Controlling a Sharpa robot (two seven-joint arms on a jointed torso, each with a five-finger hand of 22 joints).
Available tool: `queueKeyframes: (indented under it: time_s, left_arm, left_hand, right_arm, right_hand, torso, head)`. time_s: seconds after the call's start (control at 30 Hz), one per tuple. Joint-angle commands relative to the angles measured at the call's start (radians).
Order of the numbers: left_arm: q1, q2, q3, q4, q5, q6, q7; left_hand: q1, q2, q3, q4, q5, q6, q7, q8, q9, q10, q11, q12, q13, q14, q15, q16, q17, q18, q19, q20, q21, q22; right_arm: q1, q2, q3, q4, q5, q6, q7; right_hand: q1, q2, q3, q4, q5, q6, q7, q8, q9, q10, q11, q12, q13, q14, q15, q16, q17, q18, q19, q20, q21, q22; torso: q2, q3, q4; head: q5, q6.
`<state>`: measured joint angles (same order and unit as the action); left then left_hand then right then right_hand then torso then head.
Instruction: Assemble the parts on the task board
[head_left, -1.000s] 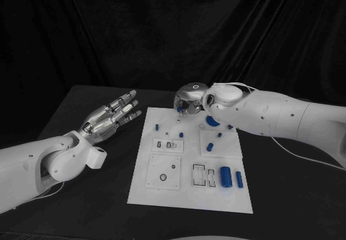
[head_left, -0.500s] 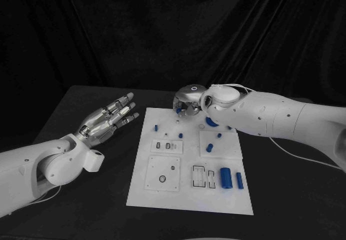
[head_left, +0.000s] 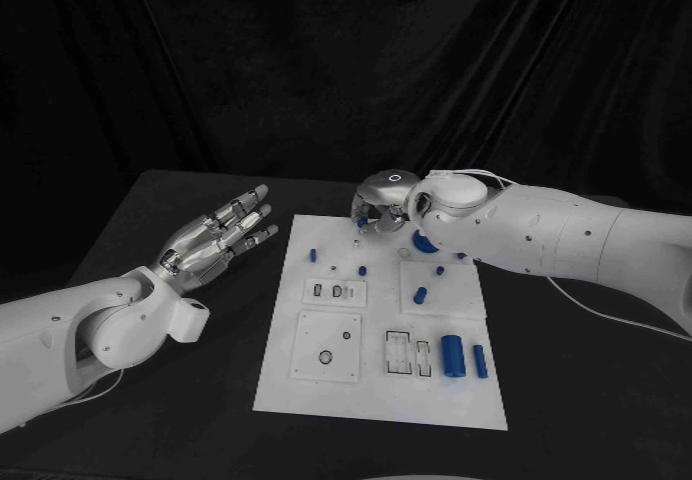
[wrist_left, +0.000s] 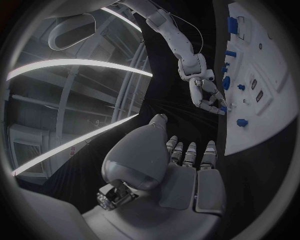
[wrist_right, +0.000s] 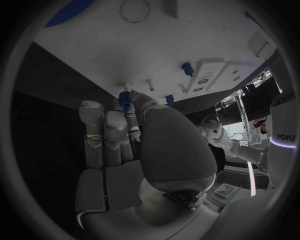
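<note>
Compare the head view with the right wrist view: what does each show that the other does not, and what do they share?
Head view alone: the large blue cylinder lying at the near end of the white task board, with a slimmer blue rod beside it.

Right wrist view alone: a close look at the small blue part pinched at the fingertips of the silver right hand.

Both: the task board, the right hand over its far edge, and the silver left hand, open with fingers spread beside the board, seen far off in the wrist view.

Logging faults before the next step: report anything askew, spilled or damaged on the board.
Nothing stands out. The task board lies flat, its blue parts sit tidily, and the right hand pinches a small blue part at the far edge.
</note>
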<state>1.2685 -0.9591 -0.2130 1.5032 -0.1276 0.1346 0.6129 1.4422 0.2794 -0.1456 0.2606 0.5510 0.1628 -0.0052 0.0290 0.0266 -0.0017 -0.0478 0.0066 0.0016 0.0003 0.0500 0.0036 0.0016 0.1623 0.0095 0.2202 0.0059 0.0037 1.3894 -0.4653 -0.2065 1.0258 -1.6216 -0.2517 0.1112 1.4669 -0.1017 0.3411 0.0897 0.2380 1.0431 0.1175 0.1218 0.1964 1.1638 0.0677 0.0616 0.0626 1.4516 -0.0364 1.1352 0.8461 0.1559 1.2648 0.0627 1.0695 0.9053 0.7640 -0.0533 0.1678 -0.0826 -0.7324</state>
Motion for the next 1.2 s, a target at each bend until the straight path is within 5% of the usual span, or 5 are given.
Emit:
queueKeyframes:
  time_s: [0.03,1.2]
  left_arm:
    - [0.002,0.004,0.001,-0.002,0.000,0.011,0.008]
    - [0.002,0.017,0.001,-0.023,0.000,0.033,-0.012]
  left_hand:
    - [-0.001,-0.004,0.006,0.000,0.004,0.002,0.008,0.006,0.001,0.002,0.009,-0.007,-0.002,0.000,0.000,-0.004,-0.002,0.016,-0.004,-0.006,-0.001,-0.001]
    - [-0.001,0.003,0.013,0.001,0.004,0.006,0.010,0.008,0.002,0.002,0.011,-0.007,-0.002,0.000,0.003,-0.004,-0.002,0.017,-0.002,-0.004,0.000,0.000]
  right_arm:
    - [-0.006,-0.006,-0.001,0.008,-0.002,-0.026,-0.012]
    - [-0.022,-0.001,-0.001,-0.002,-0.002,0.000,-0.014]
  right_hand:
    - [-0.007,-0.005,0.002,0.003,-0.001,-0.006,0.002,-0.005,0.002,-0.002,0.001,0.004,0.001,0.000,0.006,0.006,0.005,-0.016,0.002,0.008,0.007,0.003]
    - [-0.004,-0.006,0.016,0.001,0.001,-0.027,0.004,-0.021,0.000,-0.012,0.003,0.003,0.001,-0.010,0.001,-0.004,-0.011,-0.013,-0.006,0.009,0.005,0.008]
  torso:
    - [-0.001,-0.0006,0.0002]
    - [-0.001,-0.0012,0.0017]
  head:
    - [-0.002,0.001]
    - [-0.008,-0.002]
